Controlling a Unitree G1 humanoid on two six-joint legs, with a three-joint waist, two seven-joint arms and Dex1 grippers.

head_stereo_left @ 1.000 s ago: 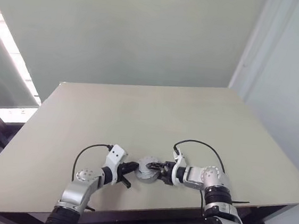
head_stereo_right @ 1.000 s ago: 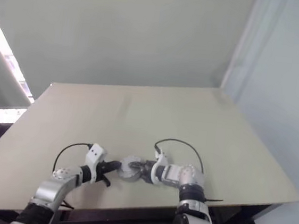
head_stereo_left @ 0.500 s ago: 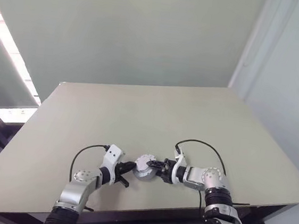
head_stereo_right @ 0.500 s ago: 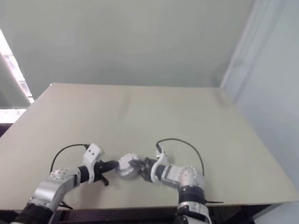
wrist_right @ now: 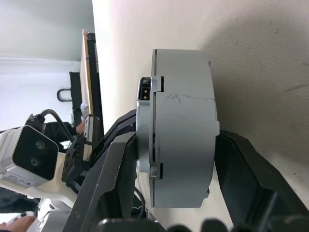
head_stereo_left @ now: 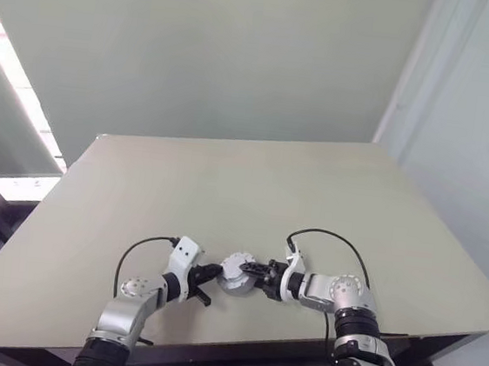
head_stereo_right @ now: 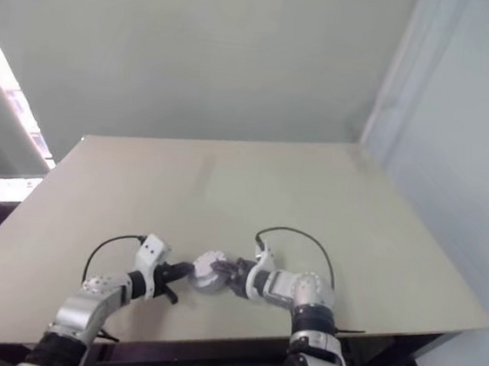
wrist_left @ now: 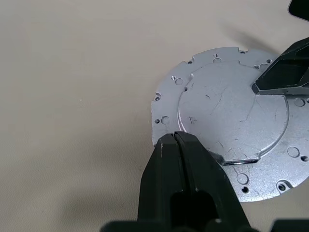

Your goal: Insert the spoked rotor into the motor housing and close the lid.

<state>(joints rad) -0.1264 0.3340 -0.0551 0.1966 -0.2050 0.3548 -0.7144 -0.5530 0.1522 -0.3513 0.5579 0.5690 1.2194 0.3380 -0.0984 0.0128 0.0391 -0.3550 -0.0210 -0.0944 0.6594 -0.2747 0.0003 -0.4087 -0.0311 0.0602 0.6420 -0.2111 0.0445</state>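
While the left gripper (wrist_left: 175, 140) has its fingers pressed together, tips against the rim of a silver round unit (wrist_left: 231, 128), the right gripper (wrist_right: 176, 145) pinches that same unit across its thick grey side, one finger on each face. The unit is held just above the beige table (head_stereo_left: 226, 190) near its front edge, between the two arms. Its flat plate, ringed with small holes, faces the left wrist view.

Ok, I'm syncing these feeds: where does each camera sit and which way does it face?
Head eyes: forward and down over the table; both arms, left gripper and right gripper at the motor.
Left wrist: along its shut gripper onto the motor's flat face.
Right wrist: along its gripper, clamping the motor edge-on.
All share the motor.
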